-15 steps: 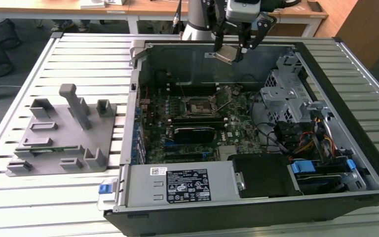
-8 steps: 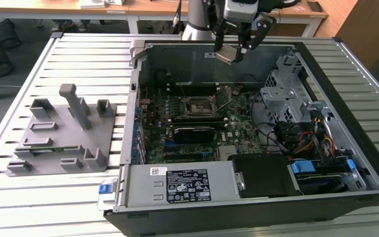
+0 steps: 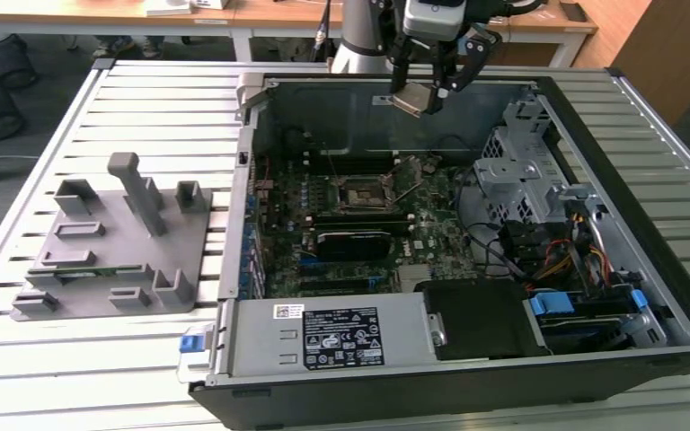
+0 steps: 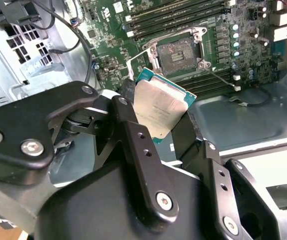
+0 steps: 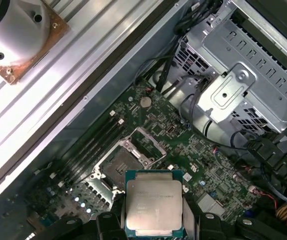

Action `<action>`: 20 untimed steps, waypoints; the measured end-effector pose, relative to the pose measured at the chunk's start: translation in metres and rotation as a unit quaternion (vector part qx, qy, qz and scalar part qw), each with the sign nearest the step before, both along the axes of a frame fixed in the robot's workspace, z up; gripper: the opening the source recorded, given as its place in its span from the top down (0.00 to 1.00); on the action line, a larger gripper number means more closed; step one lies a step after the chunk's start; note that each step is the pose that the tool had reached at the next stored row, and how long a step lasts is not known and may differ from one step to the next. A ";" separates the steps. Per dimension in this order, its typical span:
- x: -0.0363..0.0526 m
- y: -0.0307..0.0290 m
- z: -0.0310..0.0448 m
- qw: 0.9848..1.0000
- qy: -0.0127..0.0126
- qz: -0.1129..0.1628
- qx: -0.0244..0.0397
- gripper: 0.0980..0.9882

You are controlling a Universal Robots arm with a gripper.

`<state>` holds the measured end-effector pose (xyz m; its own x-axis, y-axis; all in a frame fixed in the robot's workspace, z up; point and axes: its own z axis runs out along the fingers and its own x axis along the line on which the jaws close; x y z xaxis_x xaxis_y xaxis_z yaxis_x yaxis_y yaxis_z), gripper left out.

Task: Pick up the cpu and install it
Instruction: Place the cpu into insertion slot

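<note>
The cpu (image 4: 161,107) is off the table and in the air, tilted, its silver top turned toward the second wrist view and its thin green edge showing. Your gripper (image 3: 429,85) is grasping it, one finger pressed against each of two opposite edges. In the exterior view the pair hangs over the far wall of the computer case (image 3: 244,171), well apart from the socket (image 3: 354,193) on the motherboard (image 3: 321,256) below. The first wrist view shows that socket bare, its metal frame (image 5: 147,141) apparently swung up beside it. The grey fixture (image 3: 118,242) sits out on the slatted table (image 3: 141,99), away from the work.

So I judge you have the pick done and are in the carry. Seating the chip looks likely to call for levelling it, squaring its edges to the socket and matching its corner mark, then a gentle, straight descent so the contacts are not scraped
</note>
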<state>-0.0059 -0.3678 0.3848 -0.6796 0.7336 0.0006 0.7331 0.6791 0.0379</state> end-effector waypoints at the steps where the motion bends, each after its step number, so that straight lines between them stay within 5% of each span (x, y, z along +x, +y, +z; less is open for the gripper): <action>1: 0.0000 0.0000 0.0000 1.000 0.000 -0.002 0.000 0.50; 20: 0.0000 0.0000 -0.0009 0.999 0.000 -0.045 0.000 0.50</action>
